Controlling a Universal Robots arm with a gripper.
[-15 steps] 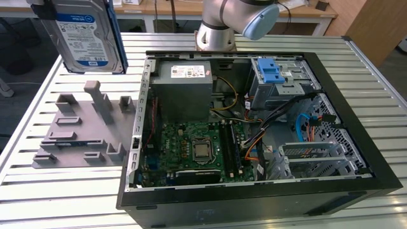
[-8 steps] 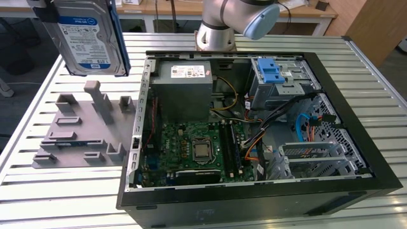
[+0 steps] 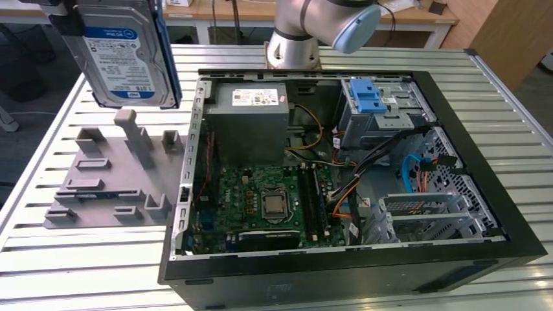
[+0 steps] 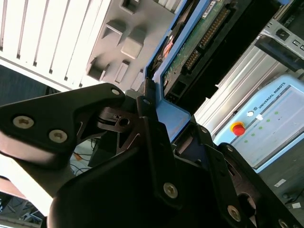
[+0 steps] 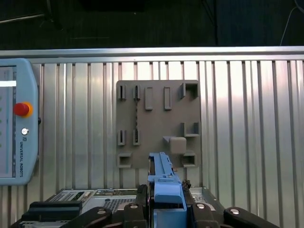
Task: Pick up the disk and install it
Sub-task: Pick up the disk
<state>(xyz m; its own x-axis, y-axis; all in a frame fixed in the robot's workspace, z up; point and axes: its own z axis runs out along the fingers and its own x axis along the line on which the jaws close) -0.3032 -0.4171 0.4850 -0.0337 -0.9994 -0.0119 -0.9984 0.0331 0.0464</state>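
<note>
Found claw (image 5: 166, 192) clamped on blue edge of disk (image 3: 121, 55). Noted disk held upright in the air, above grey holder block (image 3: 112, 175) on slatted table (image 3: 78, 259), at the exterior view's left. Noted open computer case (image 3: 346, 275) just beside holder block, drive cage (image 3: 380, 113) with blue latch inside, well apart from disk.

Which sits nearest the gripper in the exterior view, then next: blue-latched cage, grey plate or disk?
1. Disk: held in the gripper.
2. Grey plate: on the table below it.
3. Blue-latched cage: inside the case, exterior view's right.
</note>
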